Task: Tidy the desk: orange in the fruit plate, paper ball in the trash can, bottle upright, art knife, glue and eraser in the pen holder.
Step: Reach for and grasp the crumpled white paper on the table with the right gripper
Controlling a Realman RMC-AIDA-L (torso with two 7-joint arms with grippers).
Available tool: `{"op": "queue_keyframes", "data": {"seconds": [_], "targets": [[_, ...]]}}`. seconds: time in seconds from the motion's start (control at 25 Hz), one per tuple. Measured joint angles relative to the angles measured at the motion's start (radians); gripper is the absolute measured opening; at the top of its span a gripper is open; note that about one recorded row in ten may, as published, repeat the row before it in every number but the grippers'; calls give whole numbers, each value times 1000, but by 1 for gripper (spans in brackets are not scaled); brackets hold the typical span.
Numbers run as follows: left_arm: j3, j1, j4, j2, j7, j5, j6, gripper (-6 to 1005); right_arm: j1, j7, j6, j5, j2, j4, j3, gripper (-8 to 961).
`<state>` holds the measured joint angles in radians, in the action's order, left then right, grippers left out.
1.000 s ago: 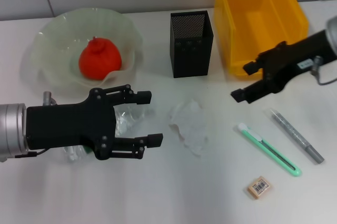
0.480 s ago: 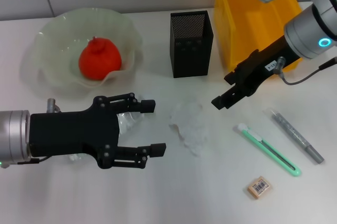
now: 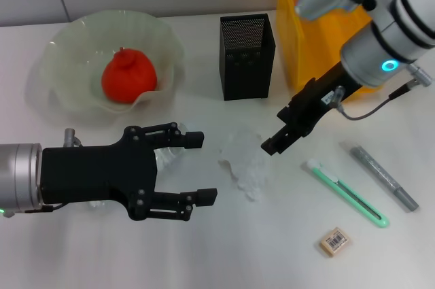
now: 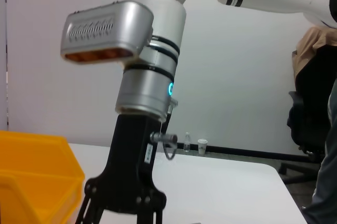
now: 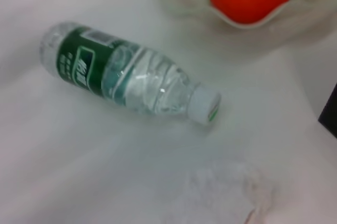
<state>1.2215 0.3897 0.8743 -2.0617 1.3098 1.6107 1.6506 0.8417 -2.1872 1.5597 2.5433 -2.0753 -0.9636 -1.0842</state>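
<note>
While the orange (image 3: 129,77) is sitting in the fruit plate (image 3: 68,51), the left gripper (image 3: 194,168) is hovering spread open over the lying bottle (image 5: 131,79); the right gripper (image 3: 274,138), jaws parted, is hanging just beside the paper ball (image 3: 245,160) on the worktop (image 3: 272,248).

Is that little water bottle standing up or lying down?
Lying down: the bottle rests on its side on the table, its cap pointing sideways.

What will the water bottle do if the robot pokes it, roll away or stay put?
The bottle lies on its side on the table and is round, so it would probably roll. It looks like thin clear plastic, so it may dent when squeezed. Being smooth, it might slip in the left gripper, whose fingers are spread above it.
</note>
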Motion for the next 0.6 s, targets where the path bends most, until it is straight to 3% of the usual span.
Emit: {"op": "queue_keyframes", "data": {"seconds": [0.6], "targets": [[1, 1, -2, -2, 0, 0, 0, 827, 62, -15, -97, -1, -5, 122, -84, 826]]}}
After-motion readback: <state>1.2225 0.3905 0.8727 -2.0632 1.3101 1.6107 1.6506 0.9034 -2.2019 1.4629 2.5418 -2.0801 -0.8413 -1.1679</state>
